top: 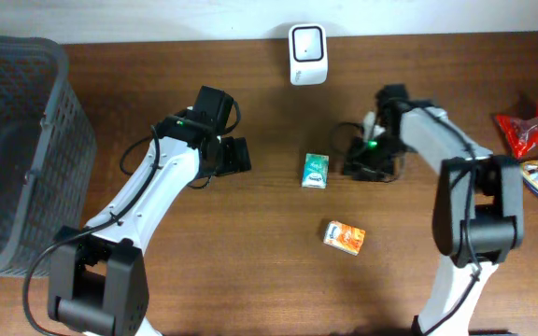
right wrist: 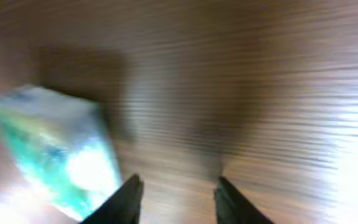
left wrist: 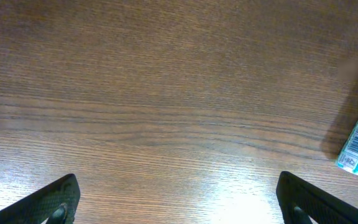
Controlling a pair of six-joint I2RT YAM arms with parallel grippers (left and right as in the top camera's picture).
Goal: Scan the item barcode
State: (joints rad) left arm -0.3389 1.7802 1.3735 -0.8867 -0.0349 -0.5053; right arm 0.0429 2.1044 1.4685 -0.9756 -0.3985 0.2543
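Your wooden bench [top: 250, 280] carries a white scanner [top: 307, 54] at its far edge and a basket [top: 17, 149] at the left. The green pack [top: 316, 171] lies flat mid-bench between your two arms, touching neither. Your left gripper [left wrist: 179, 196] hangs spread wide over bare wood. Your right gripper [right wrist: 178, 199] sits just beside the pack, jaws parted with only wood between them, grasping nothing, though that view is blurred. An orange box [top: 344, 237] lies nearer the arm bases.

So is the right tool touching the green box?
Apart. Overhead shows a strip of bare table between the right tool and the green box.
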